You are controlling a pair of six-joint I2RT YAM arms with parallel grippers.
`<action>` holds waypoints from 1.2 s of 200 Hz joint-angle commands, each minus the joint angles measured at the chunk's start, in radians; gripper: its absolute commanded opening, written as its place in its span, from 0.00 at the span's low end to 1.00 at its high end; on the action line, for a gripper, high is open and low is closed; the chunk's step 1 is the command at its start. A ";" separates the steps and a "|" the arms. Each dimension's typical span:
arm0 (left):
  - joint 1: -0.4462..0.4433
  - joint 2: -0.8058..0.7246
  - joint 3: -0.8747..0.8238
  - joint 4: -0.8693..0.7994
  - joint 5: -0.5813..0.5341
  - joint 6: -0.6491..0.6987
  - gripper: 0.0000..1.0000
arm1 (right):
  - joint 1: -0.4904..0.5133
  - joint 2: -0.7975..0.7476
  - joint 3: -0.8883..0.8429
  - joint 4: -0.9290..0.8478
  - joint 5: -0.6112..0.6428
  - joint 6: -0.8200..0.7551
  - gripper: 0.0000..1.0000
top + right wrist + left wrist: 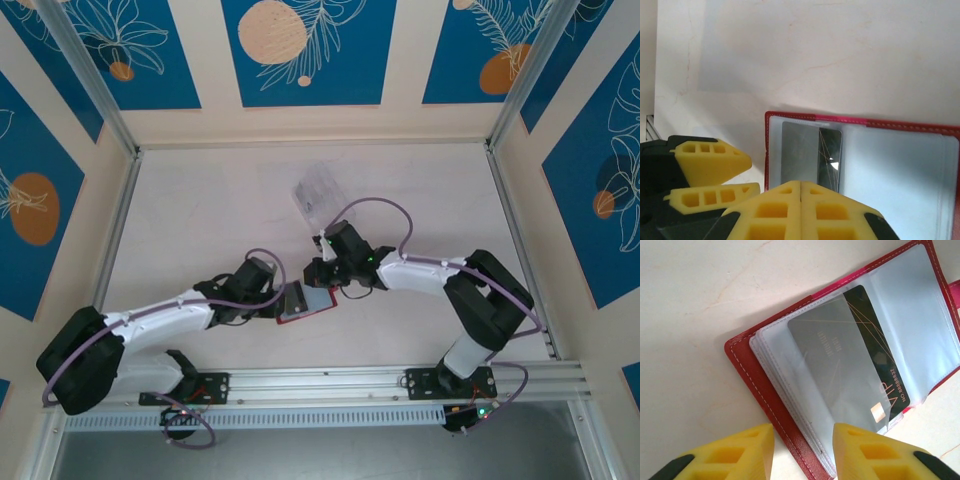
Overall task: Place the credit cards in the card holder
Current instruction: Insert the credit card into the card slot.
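The card holder (pixel 320 304) lies open on the table, a red wallet with clear sleeves (pixel 920 315). A black credit card (pixel 880 370) marked VIP sits partly inside a sleeve, most of it under the frosted plastic. In the right wrist view the same card (pixel 830 150) lies near the card holder's (pixel 860 121) left edge. My left gripper (pixel 804 435) is open, its yellow fingers (pixel 745 447) straddling the wallet's stitched edge. My right gripper (pixel 800 184) is shut, most likely on something thin, its tips at the card's near end. In the top view both grippers, left (pixel 283 298) and right (pixel 316 278), meet over the wallet.
A clear plastic slotted rack (pixel 318 192) stands further back on the table. The left gripper's fingers (pixel 715 161) show beside the wallet in the right wrist view. An aluminium rail (pixel 330 381) runs along the near edge, and frame posts bound the sides.
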 commanded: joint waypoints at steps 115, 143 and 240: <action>0.050 0.118 0.002 0.026 0.024 0.053 0.23 | 0.047 0.154 0.122 -0.196 0.039 -0.071 0.00; 0.050 0.132 -0.011 0.035 0.020 0.055 0.22 | 0.058 0.173 0.137 -0.198 0.027 -0.071 0.00; 0.050 0.132 -0.032 0.053 0.020 0.051 0.23 | 0.055 0.164 0.132 -0.123 -0.044 -0.038 0.00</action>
